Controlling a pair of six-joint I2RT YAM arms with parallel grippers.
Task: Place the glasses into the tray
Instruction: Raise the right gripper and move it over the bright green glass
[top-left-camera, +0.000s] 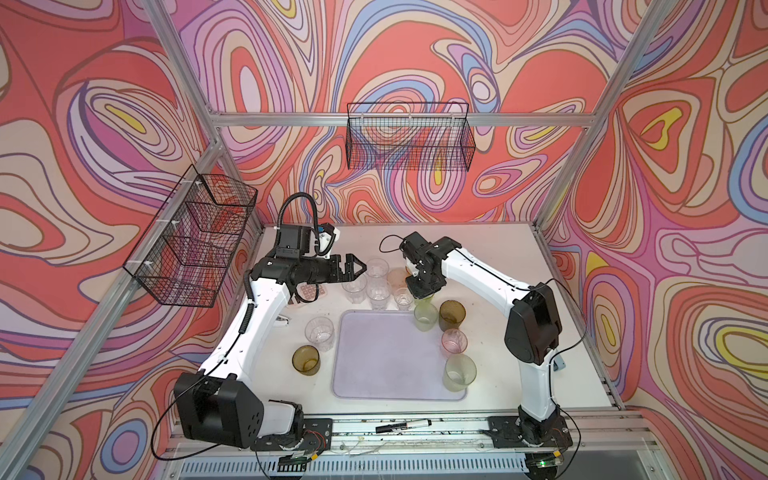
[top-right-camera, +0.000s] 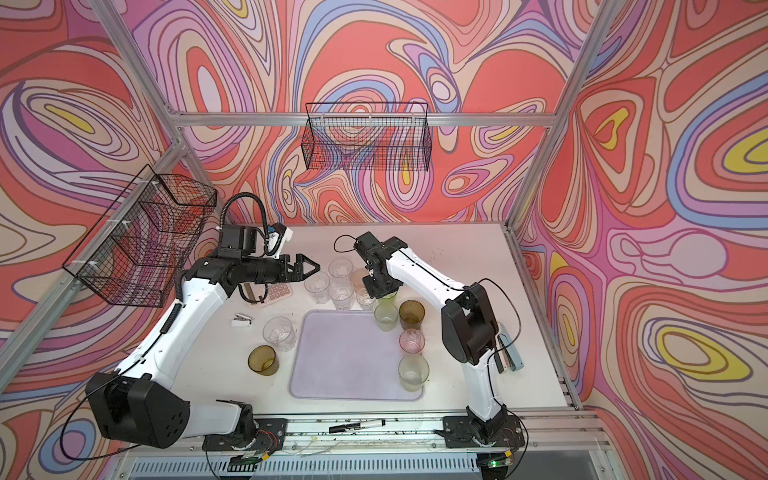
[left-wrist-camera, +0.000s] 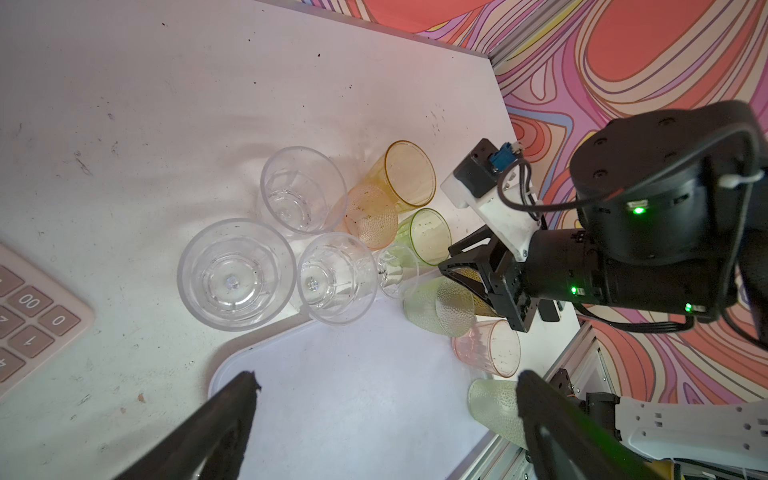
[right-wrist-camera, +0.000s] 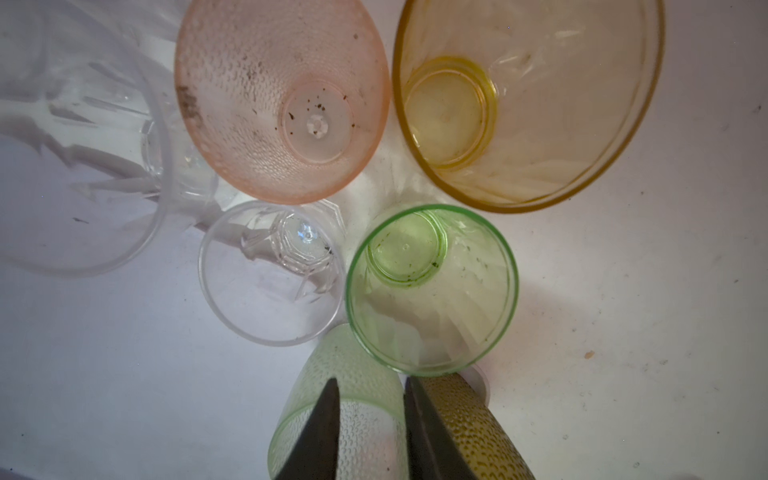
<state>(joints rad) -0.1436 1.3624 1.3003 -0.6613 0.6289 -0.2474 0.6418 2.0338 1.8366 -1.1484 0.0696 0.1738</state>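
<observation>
My left hand (top-left-camera: 362, 269) hangs wide by the clear glasses (top-left-camera: 377, 268). My right hand (right-wrist-camera: 370, 380), narrowly parted, hovers over a textured green glass (right-wrist-camera: 370, 428).

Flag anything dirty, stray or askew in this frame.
The peach glass has dark smudges and specks inside; the small green glass has specks too. A stray calculator lies on the table, a marker on the front rail.

Tray (top-left-camera: 386, 365): lavender, flat, centre bare. Glasses (top-left-camera: 378, 291) upright: cluster beyond its far edge, others flanking both sides.
</observation>
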